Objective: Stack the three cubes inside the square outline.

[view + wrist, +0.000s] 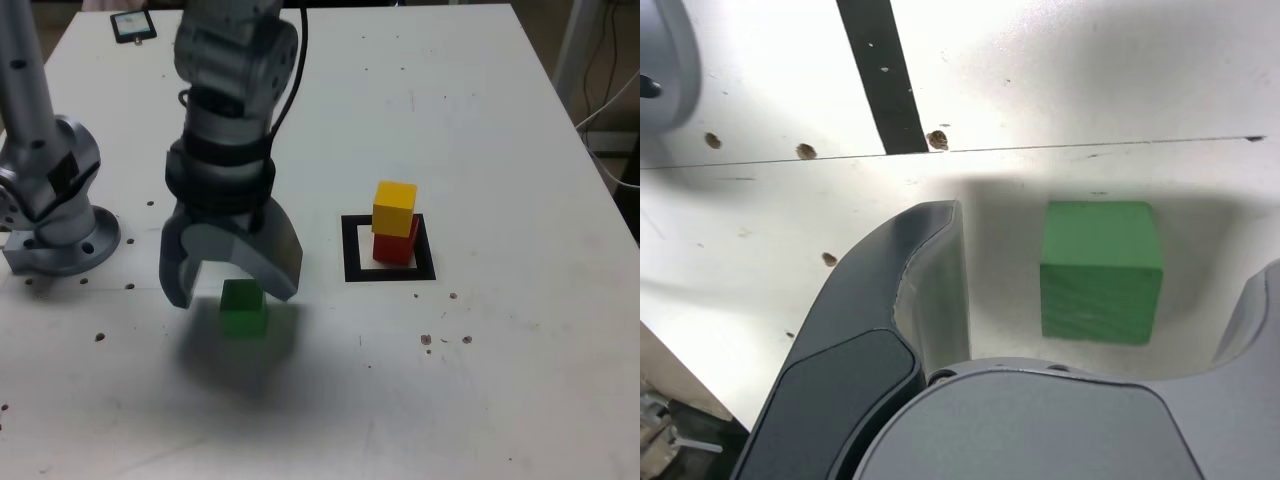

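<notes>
Pincer [232,298], mine: one, fingers spread, holding none of the cubes. Clock bearings as the exterior view shows them.

Cubes, three in all. Green cube [243,308]: one, on the table [530,390], between my two parted fingers. Red cube [394,248]: one, at 2 o'clock from the green, within the square outline [352,273], set toward its 3 o'clock side. Yellow cube [394,207]: one, on top of the red. These two, stacked, take up much of the outline's white centre.

Square outline: one, black-bordered.

Black strip [883,75]: one, straight, flat on the table.

Arm base [65,240]: one, grey, at 10 o'clock from the green cube.

Small dark-framed item [133,26]: one, far off at 11 o'clock.

Brown pits [426,339]: two, side by side, near 5 o'clock from the outline, marking the tabletop.
</notes>
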Robot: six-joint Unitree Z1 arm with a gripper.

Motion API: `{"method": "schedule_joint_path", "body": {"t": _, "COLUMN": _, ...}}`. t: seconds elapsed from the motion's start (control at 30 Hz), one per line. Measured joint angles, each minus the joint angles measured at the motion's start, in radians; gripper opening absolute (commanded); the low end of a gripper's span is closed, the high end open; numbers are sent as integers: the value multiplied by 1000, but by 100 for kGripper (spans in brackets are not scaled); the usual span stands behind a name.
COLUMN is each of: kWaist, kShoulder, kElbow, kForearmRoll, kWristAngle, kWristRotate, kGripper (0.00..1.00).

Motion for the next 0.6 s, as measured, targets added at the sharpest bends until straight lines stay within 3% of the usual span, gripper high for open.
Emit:
{"method": "schedule_joint_path", "body": {"t": 0.3, "kWaist": 0, "kShoulder": 70, "kElbow": -13, "kForearmRoll": -25, "kWristAngle": -33, "kWristRotate": -14, "kGripper": 75}}
{"method": "schedule_joint_path", "body": {"t": 0.6, "kWaist": 5, "kShoulder": 80, "kElbow": -20, "kForearmRoll": -43, "kWristAngle": -31, "kWristRotate": -17, "kGripper": 50}}
